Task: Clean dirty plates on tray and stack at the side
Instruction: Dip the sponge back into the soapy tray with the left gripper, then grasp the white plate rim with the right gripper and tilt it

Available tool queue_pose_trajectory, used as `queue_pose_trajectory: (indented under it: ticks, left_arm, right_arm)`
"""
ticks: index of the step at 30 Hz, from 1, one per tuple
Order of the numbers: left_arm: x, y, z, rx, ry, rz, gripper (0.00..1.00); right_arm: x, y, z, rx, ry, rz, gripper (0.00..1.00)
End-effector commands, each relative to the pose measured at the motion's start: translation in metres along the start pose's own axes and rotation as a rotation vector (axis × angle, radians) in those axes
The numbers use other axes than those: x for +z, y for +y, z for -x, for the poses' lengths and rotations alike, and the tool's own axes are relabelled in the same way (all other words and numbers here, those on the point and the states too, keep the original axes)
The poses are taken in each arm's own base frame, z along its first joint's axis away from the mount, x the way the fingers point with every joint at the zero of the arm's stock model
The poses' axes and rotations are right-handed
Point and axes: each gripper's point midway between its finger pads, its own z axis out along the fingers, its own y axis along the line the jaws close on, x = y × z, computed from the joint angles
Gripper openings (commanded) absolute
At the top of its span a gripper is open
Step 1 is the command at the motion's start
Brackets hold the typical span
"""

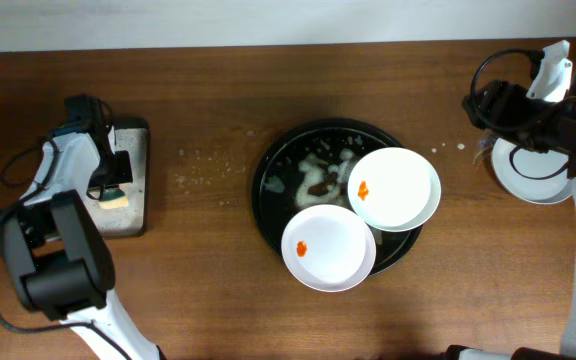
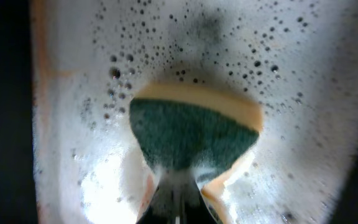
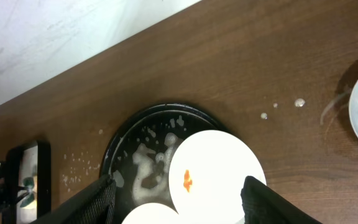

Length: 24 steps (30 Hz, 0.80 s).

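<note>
White and orange-smeared, one plate [image 1: 328, 250] was seen at lower centre overlapping the black tray [image 1: 273, 190] rim, a second plate [image 1: 398, 190] above it, a third plate [image 1: 528, 182] at the right edge, the right gripper [image 3: 179, 182] held spread and empty, and a sponge [image 2: 191, 130] pinched by the left gripper [image 2: 178, 199].

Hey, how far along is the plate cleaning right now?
Done: one plate sits on the table at the right, off the round tray. In hand: the left gripper grips the sponge over the rectangular tray; the right gripper hangs open, empty. Left: two plates with orange smears lie on the foamy round tray.
</note>
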Motion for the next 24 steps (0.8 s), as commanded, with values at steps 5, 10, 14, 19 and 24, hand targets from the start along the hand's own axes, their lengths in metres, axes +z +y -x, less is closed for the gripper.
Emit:
queue_pose_trajectory:
  ticks: [5,10,14,19,24]
  left_arm:
    - [-0.013,0.000,0.021,-0.053,-0.113,-0.026,0.00]
    - [0.015,-0.007,0.008,-0.037,-0.033,-0.031,0.00]
    - [-0.047,0.001,0.032,-0.056,-0.144,-0.067,0.00]
    - [-0.152,0.021,0.051,-0.095,-0.389,-0.072,0.00]
    - [-0.123,0.015,0.042,-0.083,-0.308,-0.072,0.00]
  right_arm:
    - [-0.004,0.004,0.002,-0.025,-0.014,0.004,0.66]
    - [-0.004,0.004,0.002,-0.025,-0.014,0.004,0.66]
    - [-0.004,0.001,0.003,-0.025,-0.018,-0.017,0.66]
    - [-0.004,-0.001,-0.001,-0.042,-0.001,-0.026,0.66]
    - [-0.002,-0.005,-0.015,-0.045,0.058,-0.038,0.67]
